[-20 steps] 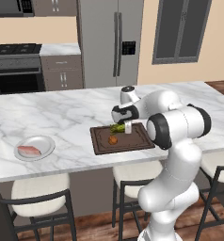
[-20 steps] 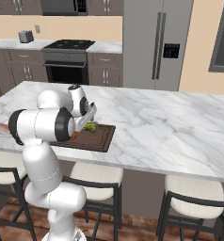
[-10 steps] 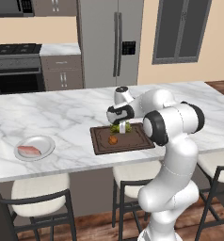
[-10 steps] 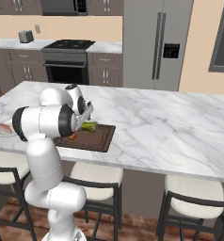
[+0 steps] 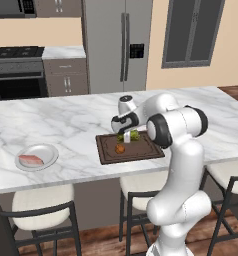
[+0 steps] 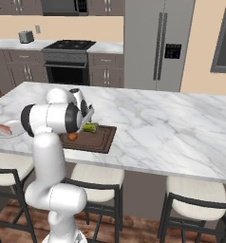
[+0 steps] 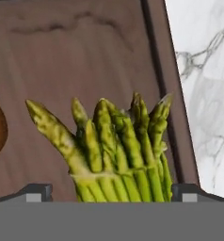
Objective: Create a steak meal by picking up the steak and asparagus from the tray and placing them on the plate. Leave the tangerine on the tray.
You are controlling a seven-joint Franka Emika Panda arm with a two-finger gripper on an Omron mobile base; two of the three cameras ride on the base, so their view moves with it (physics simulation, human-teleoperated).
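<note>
Marble-topped kitchen island (image 5: 66, 125) with the mobile Franka arm reaching forward over it. The dark brown tray (image 5: 111, 154) lies near the front edge of the island; the round silvery plate (image 5: 50, 150) sits well apart from it, toward the robot's left, and already carries the pinkish-red steak (image 5: 30, 160), so the first half of the meal is judged complete. On the tray remain the asparagus (image 7: 118, 150), a green bundle lying near the tray's far rim, and the tangerine (image 5: 120, 148), an orange ball just beside it toward the front edge of the island, which is to stay where it is. Compared with the frames of one second and half a second earlier, the hand has swung from a higher pose over the tray down onto the bundle; the gripper (image 7: 111, 194) now stands low over the tray with its jaws spread wide, one dark fingertip (image 7: 36, 192) on each side of the stalks partway along, not yet closed on them. The descent is thus judged nearly finished and the step in hand is the grasp of the asparagus. The tangerine shows at the left margin of the hand view, near the bundle but outside the fingers, so closing should not catch it
</note>
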